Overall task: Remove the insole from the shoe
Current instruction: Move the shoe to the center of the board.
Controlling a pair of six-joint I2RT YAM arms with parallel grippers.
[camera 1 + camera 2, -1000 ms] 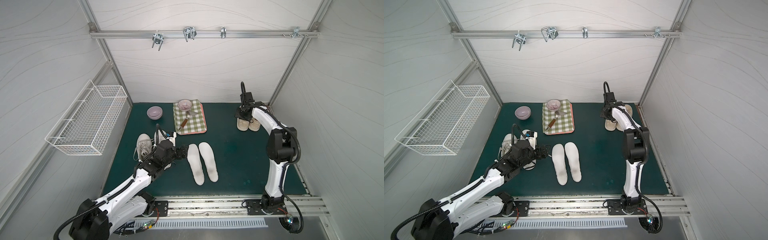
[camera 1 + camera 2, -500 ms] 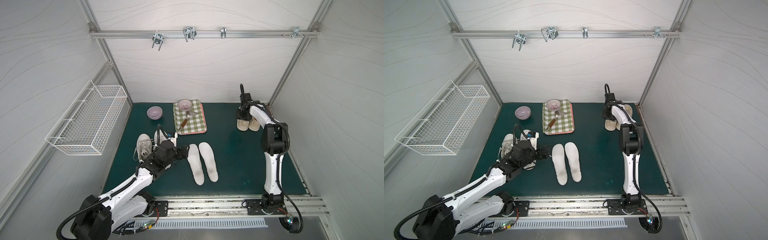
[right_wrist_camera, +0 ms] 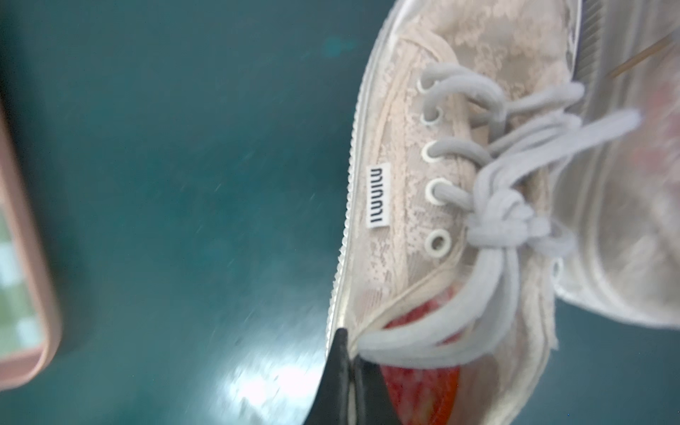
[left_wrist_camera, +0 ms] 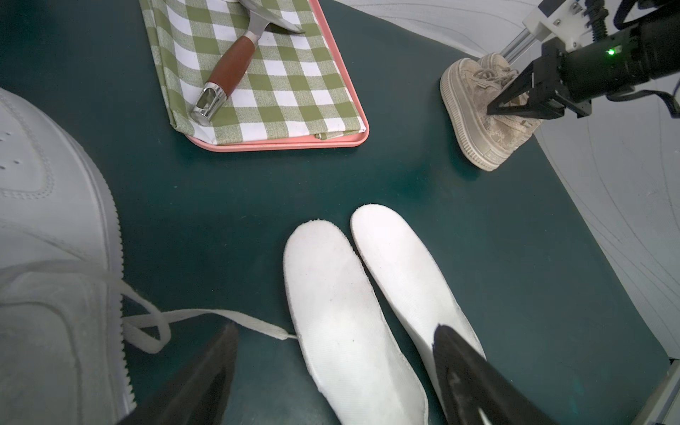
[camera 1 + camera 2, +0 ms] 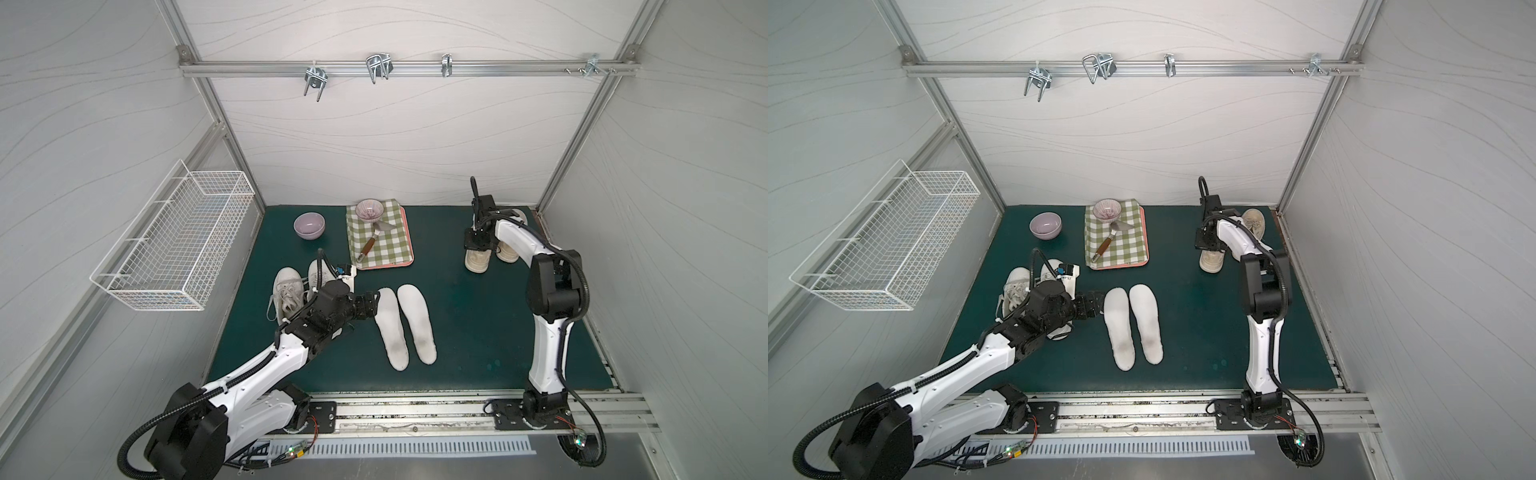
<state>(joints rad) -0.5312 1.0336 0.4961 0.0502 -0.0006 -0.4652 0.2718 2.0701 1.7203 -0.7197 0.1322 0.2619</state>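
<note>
Newly shut, right gripper (image 3: pixel 349 353) pinches the beige shoe (image 3: pixel 397 191) by its collar, well apart from the tray (image 4: pixel 279 146); left gripper (image 4: pixel 335 329) hangs spread over white insoles (image 4: pixel 397 265) near it.

Both top views look down from high at the front toward the back wall (image 5: pixel 395 145), taking in the whole table (image 5: pixel 457 340). The left wrist camera sits close over the insoles (image 4: pixel 331 312), facing the tray (image 4: pixel 279 145) and the shoe (image 4: pixel 471 125). The right wrist camera sees that shoe from very near, blurred.
</note>
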